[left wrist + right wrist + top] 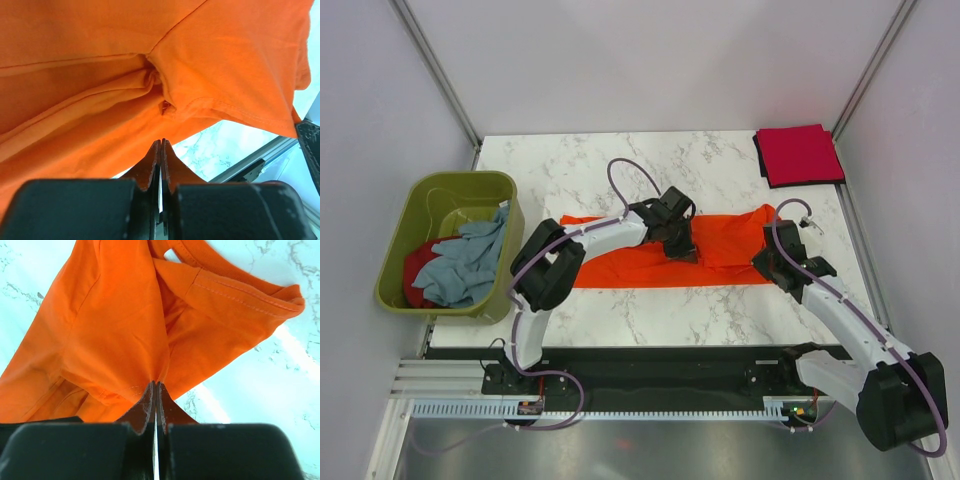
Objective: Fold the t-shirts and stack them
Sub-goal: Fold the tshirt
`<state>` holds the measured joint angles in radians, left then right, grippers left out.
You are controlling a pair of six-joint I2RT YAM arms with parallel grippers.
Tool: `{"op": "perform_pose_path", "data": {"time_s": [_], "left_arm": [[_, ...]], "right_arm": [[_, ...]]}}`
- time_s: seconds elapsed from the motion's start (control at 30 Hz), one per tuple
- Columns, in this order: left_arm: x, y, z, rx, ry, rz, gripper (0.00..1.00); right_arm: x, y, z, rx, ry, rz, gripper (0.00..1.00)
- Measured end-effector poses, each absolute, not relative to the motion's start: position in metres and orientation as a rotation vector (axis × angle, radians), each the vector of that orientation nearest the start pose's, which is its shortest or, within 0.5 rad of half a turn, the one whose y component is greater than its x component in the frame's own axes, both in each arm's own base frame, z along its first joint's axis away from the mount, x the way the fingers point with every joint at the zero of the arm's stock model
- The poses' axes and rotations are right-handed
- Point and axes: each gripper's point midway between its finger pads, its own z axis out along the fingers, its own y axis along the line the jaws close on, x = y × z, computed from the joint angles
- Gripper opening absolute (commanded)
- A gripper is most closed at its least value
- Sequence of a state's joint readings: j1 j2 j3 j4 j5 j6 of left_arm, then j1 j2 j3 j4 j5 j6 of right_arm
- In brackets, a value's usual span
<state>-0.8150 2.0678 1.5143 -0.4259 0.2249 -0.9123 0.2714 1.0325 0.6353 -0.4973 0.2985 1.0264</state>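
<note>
Your left gripper (682, 243) sits at the centre of the frame, its jaws pressed together on nothing, just above the orange t-shirt (620, 262). The shirt lies as a long band across the middle of the marble table (620, 165). Your right gripper (775, 255), right of centre, is clamped on the shirt's right end. In the right wrist view the fabric gathers to a point at the closed tips. A folded red t-shirt (798, 155) rests flat at the upper right of the frame. At the left edge, the olive tub (420, 195) holds a crumpled grey-blue t-shirt (465, 262) lying over another red t-shirt (415, 275).
</note>
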Motion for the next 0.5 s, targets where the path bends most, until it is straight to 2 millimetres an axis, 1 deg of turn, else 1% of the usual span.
{"op": "perform_pose_path", "data": {"time_s": [0.03,0.07,0.13,0.17,0.2,0.4,0.5], "left_arm": [[0.29,-0.411,0.059,-0.037,2.792,-0.855,0.02],[0.291,-0.412,0.062,-0.03,2.784,-0.858,0.08],[0.294,-0.414,0.068,-0.008,2.764,-0.873,0.25],[0.294,-0.416,0.07,0.002,2.755,-0.885,0.37],[0.295,-0.417,0.072,0.011,2.748,-0.899,0.4],[0.296,-0.426,0.073,0.023,2.71,-0.975,0.48],[0.299,-0.431,0.075,0.011,2.691,-1.007,0.5]], "right_arm": [[0.269,0.056,0.091,1.012,2.199,0.218,0.0],[0.269,0.055,0.091,1.012,2.196,0.212,0.0],[0.269,0.053,0.092,1.014,2.19,0.204,0.0],[0.269,0.053,0.092,1.014,2.19,0.202,0.0],[0.269,0.053,0.092,1.014,2.19,0.2,0.0],[0.269,0.052,0.091,1.014,2.19,0.199,0.0],[0.269,0.053,0.092,1.012,2.19,0.2,0.0]]}}
